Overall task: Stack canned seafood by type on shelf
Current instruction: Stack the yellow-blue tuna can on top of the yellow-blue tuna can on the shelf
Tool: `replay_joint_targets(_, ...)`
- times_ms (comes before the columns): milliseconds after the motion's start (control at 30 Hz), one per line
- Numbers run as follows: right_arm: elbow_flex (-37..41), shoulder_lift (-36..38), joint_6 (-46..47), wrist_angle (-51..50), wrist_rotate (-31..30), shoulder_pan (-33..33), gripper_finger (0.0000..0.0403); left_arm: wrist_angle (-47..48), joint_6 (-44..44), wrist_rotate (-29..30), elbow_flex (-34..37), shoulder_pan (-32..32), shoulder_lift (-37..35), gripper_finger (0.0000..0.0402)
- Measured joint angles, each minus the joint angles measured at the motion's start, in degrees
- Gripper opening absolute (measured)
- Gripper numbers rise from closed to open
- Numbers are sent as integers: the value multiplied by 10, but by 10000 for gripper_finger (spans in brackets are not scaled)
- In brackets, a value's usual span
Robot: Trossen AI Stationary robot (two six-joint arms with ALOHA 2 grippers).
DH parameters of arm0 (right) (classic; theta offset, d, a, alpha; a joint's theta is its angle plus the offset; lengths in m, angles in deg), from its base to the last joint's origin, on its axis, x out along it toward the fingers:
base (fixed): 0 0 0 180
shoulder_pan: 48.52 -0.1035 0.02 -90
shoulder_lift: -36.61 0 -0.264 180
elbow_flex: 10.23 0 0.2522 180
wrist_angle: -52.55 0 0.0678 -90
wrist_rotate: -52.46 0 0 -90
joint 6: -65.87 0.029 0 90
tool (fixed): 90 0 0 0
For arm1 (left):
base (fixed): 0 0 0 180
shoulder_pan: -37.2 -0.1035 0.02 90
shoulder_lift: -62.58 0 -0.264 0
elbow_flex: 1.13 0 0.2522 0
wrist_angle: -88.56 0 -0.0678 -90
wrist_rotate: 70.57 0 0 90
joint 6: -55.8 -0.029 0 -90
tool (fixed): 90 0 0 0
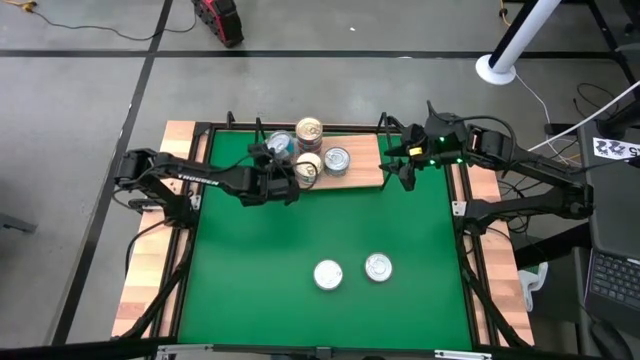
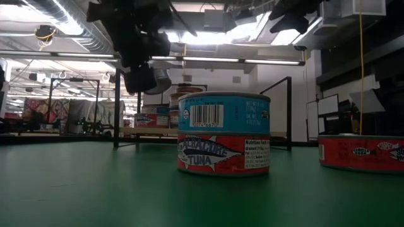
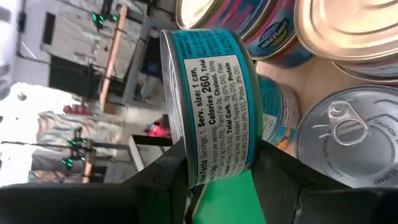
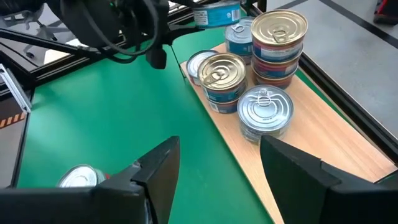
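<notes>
- Left gripper [image 3: 217, 186]: closed across a teal tin [image 3: 208, 102], the fingers pressing on its flat lid and base so that the tin was held upright, its label facing the wrist camera. In the high view the held tin [image 1: 279, 146] hung over the left end of the shelf [image 1: 368, 172].
- Right gripper [image 4: 217, 168]: jaws apart and empty, waiting above the right end of the shelf.
- Shelf stock: a tall stack [image 4: 279, 43], a shorter gold-lidded stack [image 4: 222, 81] and a single silver-lidded tin [image 4: 265, 112] stood close together on the board.
- Still on the green mat [image 1: 250, 270]: a stack and a single tin, [image 1: 378, 267] near the front edge; in the low view the nearer was a teal tin on a red tin [image 2: 224, 154].
- Handling, as judged: the tins looked rigid and fairly dense, with smooth metal ends that may slip in the fingers. A grip across the label wall, lid upward, would probably suit stacking better. The raised rims should seat one tin on another only if well centred.
</notes>
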Motion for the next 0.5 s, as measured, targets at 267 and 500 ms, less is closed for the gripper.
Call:
replay_joint_targets(267,0,0,0,10,0,0,222,-2,10,-71,0,-59,2,140)
replay_joint_targets(500,0,0,-4,10,0,0,222,-36,-9,-78,0,-97,2,140)
